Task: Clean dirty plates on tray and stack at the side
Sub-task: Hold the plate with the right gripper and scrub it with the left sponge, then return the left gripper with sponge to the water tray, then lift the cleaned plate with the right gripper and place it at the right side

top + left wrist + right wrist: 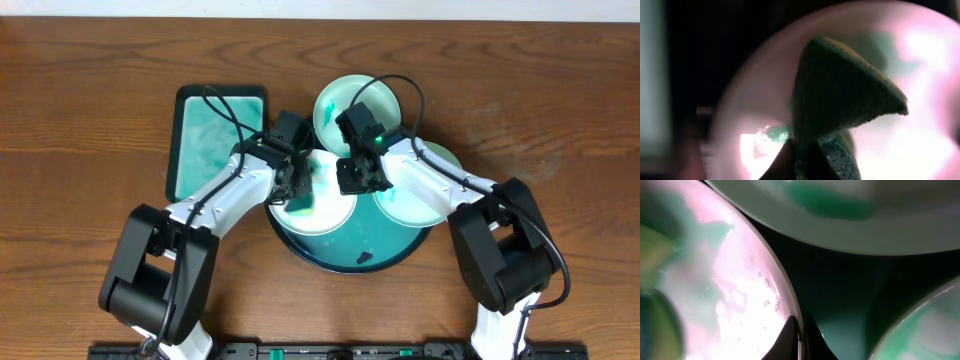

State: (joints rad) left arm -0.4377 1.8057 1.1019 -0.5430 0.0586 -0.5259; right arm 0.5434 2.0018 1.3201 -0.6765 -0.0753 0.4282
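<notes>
Three plates total, all round, so no real long axis; each lies flat, face up. One tray (pixel 390 245), also round, one sponge (pixel 840 100), one green sponge dish (pixel 215 140) with its long side running away from the robot, out past the left gripper's (pixel 300 190) outer side on the wooden table (pixel 100 100).

The left gripper is clamped on the sponge, which hangs from its fingers as a dark wedge, tip forward, right over the smeared plate (pixel 335 212); contact is hard to judge, the wrist view is blurry. That plate lies inside the tray, directly under both grippers.

The right gripper (pixel 352 180) is closed on the same plate's rim; its wrist camera shows the two fingers (pixel 785 340) pinching the white edge, plate spreading off to its left, glossy with teal smears.

The second plate (pixel 335 105) lies just ahead of the right gripper at the tray's far edge; the third plate (pixel 408 208) is under that arm, on the tray's right edge. Both show greenish smears.
</notes>
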